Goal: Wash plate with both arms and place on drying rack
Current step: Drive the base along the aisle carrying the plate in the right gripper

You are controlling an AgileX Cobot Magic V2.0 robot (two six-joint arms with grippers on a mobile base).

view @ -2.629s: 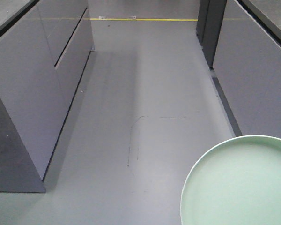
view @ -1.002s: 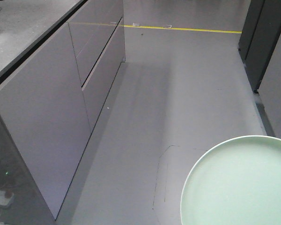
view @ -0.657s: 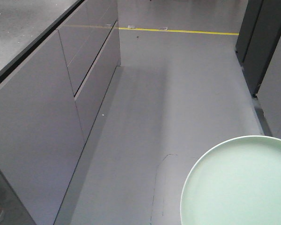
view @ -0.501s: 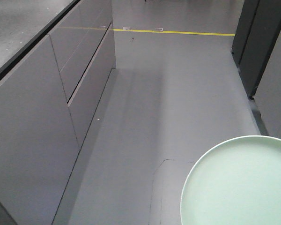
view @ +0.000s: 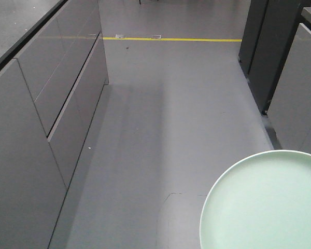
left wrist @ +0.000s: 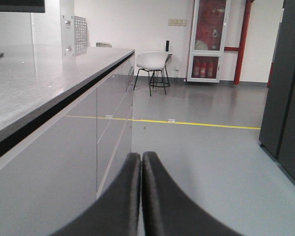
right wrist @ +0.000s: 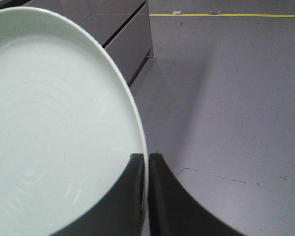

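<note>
Front-facing view has the plate (view: 264,205) low at the right, tilted steeply with its face toward the camera, cut off by the picture's edge. It sits in exactly the same spot in the picture as it did over the last few seconds, while everything around it has slid. The drawer fronts (view: 57,93) and the worktop (view: 15,21) on the left have swung outward toward the edge. The yellow line (view: 171,39) on the floor (view: 166,129) has dropped lower, and the thin curved scuff (view: 168,196) has come closer. I read that as the base rolling and turning along the aisle with the plate carried along, not as any arm motion.

From the right wrist, the right end effector (right wrist: 146,158) is clamped on the plate's rim, one finger on the upper face and the other outside the edge. From the left wrist, the left end effector (left wrist: 141,156) has its fingers pressed together with nothing between them, pointing down the aisle beside the worktop.

Nowhere to wash or dry the plate shows in any view, so this looks like the carrying stage. With only one grip on the rim, sway during driving seems the main risk.
</note>
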